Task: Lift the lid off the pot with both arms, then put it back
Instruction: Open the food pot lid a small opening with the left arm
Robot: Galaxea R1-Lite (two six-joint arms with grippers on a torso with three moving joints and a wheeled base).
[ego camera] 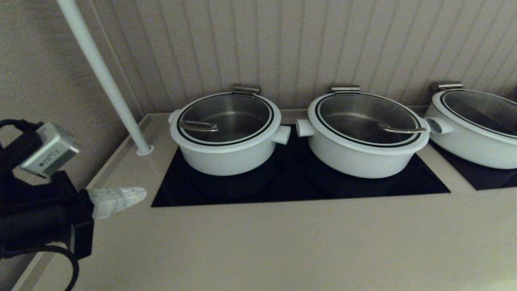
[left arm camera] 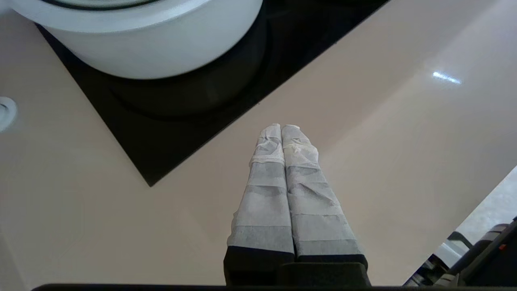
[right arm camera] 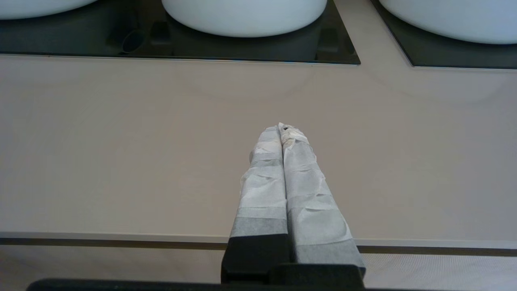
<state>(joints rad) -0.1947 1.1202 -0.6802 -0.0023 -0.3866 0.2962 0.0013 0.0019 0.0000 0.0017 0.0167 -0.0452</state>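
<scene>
The pot (ego camera: 226, 155) is white and straight-sided and stands at the left of the black cooktop (ego camera: 299, 186). The lid (ego camera: 226, 118) lies on it, glass with a white ring and a curved steel handle (ego camera: 198, 127) off to its left. My left gripper (ego camera: 137, 196) is shut and empty, low over the counter in front and left of the pot. In the left wrist view the gripper (left arm camera: 281, 128) points toward the pot's wall (left arm camera: 153, 48). My right gripper (right arm camera: 281, 128) is shut and empty over the counter's front part, out of the head view.
Two wider white pots with glass lids stand to the right, one in the middle (ego camera: 363, 137) and one at the far right (ego camera: 472, 125). A white pole (ego camera: 105, 76) rises from the counter left of the pot. A panelled wall runs behind. The counter's front edge (right arm camera: 121, 238) lies under the right gripper.
</scene>
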